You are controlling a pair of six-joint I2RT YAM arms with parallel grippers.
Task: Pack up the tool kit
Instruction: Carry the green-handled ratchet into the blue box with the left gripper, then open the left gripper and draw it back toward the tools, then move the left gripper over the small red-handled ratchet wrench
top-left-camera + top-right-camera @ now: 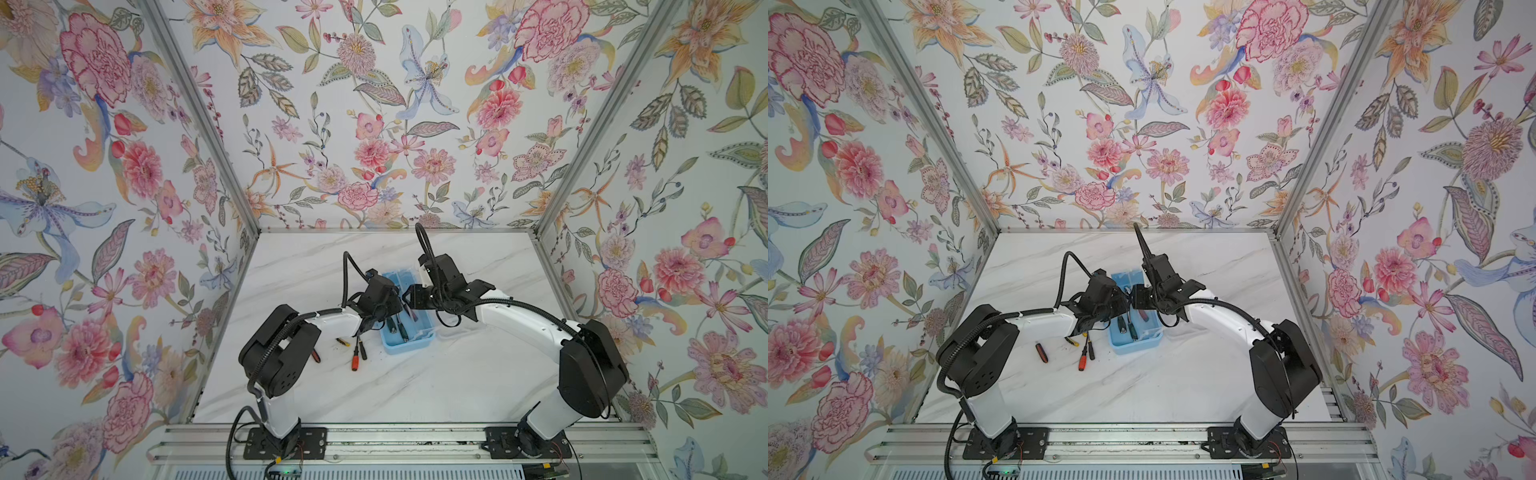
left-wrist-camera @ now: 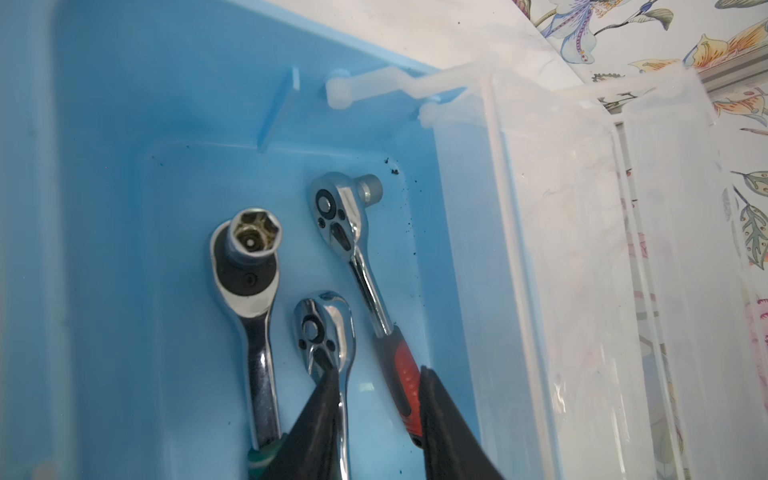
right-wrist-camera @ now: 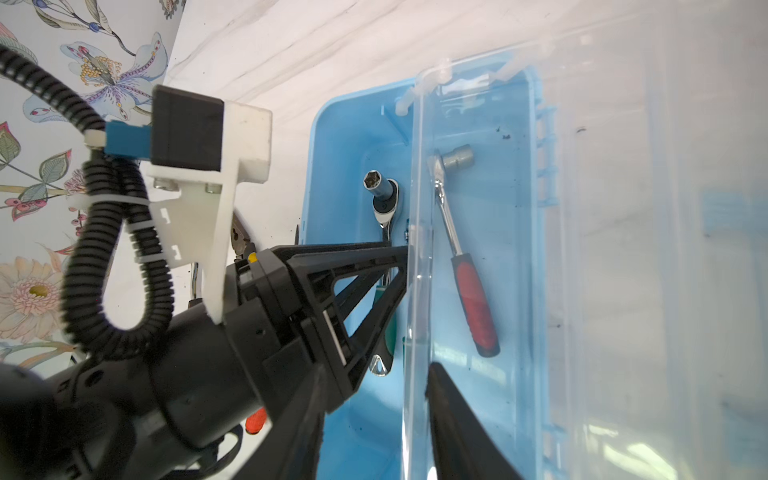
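The tool kit box (image 1: 409,345) (image 1: 1133,345) is light blue and stands mid-table with its transparent lid (image 2: 582,249) (image 3: 623,249) raised. Three chrome ratchets lie inside: a green-handled one with a socket (image 2: 245,266), a small one (image 2: 324,328) and a red-handled one (image 2: 361,249) (image 3: 473,299). My left gripper (image 2: 378,386) (image 1: 395,299) is down in the box and open, the red handle lying clear of the fingers. My right gripper (image 3: 374,399) (image 1: 409,297) is open and straddles the lid's free edge, which stands close to one finger.
On the table left of the box lie an orange screwdriver (image 1: 355,360) (image 1: 1082,362), a black screwdriver (image 1: 363,351), yellow-handled pliers (image 1: 343,341) and a red-and-black screwdriver (image 1: 1041,352) by the left arm. Flowered walls enclose the marble table on three sides.
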